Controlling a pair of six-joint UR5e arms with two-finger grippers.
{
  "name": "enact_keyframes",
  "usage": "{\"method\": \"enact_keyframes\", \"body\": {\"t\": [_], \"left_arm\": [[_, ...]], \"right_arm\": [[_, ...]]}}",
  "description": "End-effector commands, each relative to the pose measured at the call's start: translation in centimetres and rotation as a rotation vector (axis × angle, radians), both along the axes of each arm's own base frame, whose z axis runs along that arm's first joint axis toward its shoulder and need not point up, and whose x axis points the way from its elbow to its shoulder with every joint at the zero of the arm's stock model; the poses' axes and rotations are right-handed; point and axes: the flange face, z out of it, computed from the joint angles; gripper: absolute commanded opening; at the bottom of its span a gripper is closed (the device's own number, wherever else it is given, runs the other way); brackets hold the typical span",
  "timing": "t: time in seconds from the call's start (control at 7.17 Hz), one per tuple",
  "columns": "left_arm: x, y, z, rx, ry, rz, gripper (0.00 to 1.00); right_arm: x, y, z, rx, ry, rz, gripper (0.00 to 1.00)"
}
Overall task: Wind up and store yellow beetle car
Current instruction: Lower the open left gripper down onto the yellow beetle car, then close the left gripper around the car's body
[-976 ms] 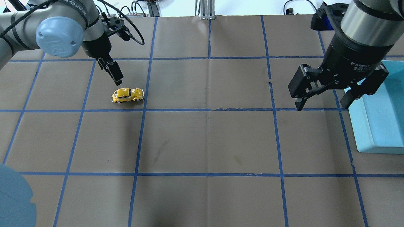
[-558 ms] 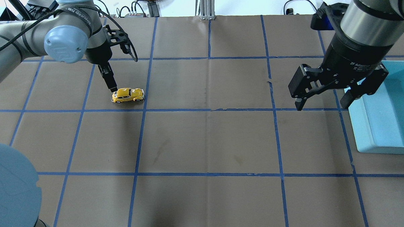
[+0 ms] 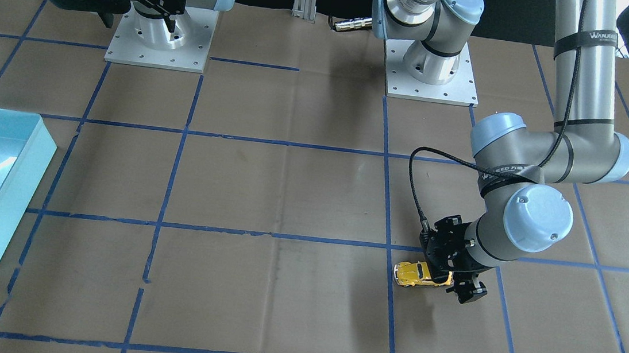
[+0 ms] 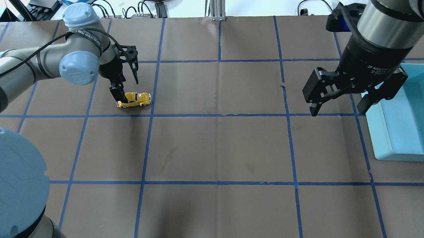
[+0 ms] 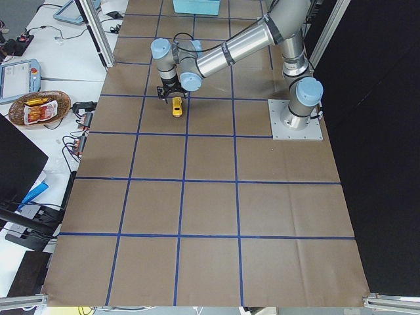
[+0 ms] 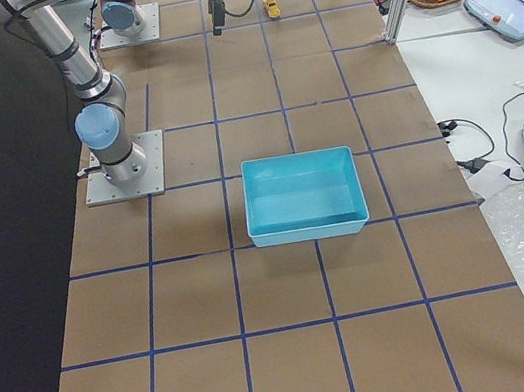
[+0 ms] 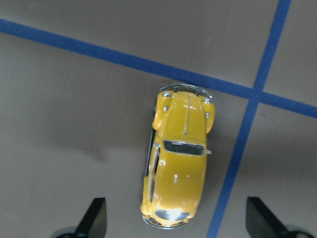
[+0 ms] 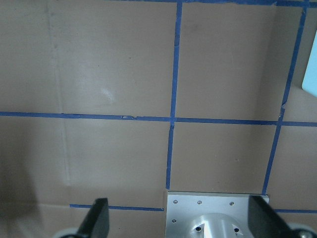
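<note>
The yellow beetle car [image 4: 135, 99] stands on its wheels on the brown paper at the left of the table, also seen in the front view [image 3: 420, 274] and the left wrist view [image 7: 178, 163]. My left gripper [image 4: 121, 97] is open and low over the car's rear end. In the left wrist view its fingertips [image 7: 95, 219] flank the rear of the car with gaps on both sides, not touching. My right gripper [image 4: 339, 109] is open and empty, high above the table beside the light blue bin [image 4: 376, 131].
The light blue bin [image 3: 20, 171] stands on the robot's right side of the table and looks empty [image 6: 303, 199]. Two metal base plates [image 3: 157, 40] are bolted near the robot. A metal post [image 4: 216, 6] and cables stand at the far edge.
My left gripper has come down and toward the car and is now above its rear end. The car and my right arm have not moved.
</note>
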Motion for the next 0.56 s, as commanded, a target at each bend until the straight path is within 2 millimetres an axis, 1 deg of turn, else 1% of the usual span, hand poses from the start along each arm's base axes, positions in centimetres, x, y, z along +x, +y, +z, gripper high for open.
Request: {"method": "enact_keyframes", "body": {"t": [0.0, 0.42], "left_arm": [[-0.29, -0.34, -2.18, -0.038, 0.012, -0.073, 0.99], [-0.93, -0.04, -2.75, -0.041, 0.015, -0.088, 0.99]], "right_arm": [[-0.01, -0.01, 0.00, 0.000, -0.001, -0.001, 0.99], [-0.02, -0.01, 0.00, 0.000, 0.001, 0.000, 0.99]]}}
